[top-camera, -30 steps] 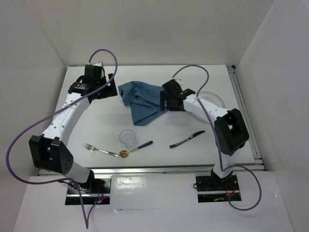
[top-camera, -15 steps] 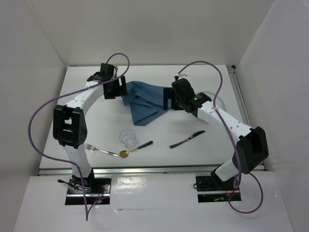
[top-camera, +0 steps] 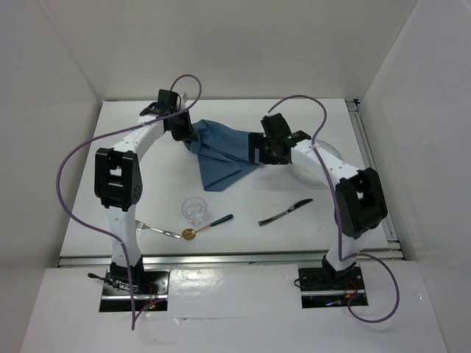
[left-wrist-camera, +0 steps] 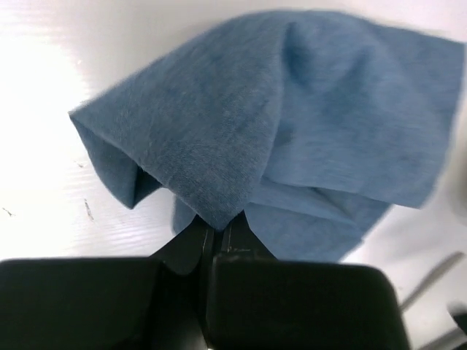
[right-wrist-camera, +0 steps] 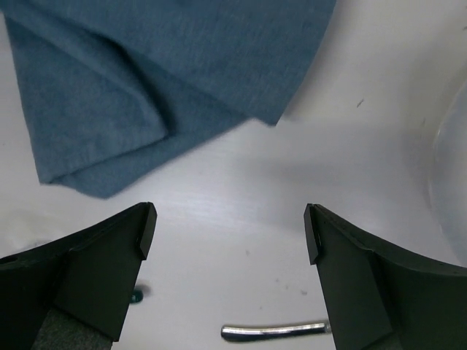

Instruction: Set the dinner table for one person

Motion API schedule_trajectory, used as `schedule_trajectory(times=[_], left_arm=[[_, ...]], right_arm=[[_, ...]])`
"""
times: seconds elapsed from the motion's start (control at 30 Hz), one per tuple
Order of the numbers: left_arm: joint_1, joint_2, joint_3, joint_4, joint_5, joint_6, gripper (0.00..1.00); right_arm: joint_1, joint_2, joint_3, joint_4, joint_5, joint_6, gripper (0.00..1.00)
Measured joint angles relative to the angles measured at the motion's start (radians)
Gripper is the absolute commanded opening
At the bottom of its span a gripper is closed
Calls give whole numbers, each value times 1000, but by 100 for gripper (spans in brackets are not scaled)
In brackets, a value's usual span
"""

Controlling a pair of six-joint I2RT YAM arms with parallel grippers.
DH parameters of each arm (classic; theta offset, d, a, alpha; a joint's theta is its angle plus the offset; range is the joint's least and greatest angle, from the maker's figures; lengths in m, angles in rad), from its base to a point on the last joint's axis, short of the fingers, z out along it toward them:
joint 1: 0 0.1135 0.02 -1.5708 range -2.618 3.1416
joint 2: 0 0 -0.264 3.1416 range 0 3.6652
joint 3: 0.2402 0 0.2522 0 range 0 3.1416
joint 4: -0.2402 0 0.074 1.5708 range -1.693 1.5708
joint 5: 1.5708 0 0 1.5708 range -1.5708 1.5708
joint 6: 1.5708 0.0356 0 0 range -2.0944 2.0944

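White bench (top-camera: 243,202) bears a blue cloth (top-camera: 221,154); our arms arch toward it, left gripper (left-wrist-camera: 219,237) pinching its edge, right gripper (right-wrist-camera: 230,219) wide.

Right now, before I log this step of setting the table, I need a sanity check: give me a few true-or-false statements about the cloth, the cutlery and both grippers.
1. The left gripper is shut on a fold of the blue cloth. True.
2. The right gripper holds the knife. False: the right gripper is open and empty; the knife lies on the dinner table.
3. The glass stands beside the spoon. True.
4. The fork lies on the cloth. False: the fork lies on bare table, well clear of the cloth.
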Motion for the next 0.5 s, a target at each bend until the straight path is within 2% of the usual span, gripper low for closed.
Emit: schedule_trajectory(times=[0.1,0.27,0.5], left_arm=[[1,-42,29,-27,36,0,0],[2,-131,85,-60,109,1,0],[2,-174,96,-70,166,0,0]], right_arm=[[-94,91,50,27,-122,-18,88],[-253,164,78,75,-295,-7,88],[-263,168,116,120,-397,-2,92]])
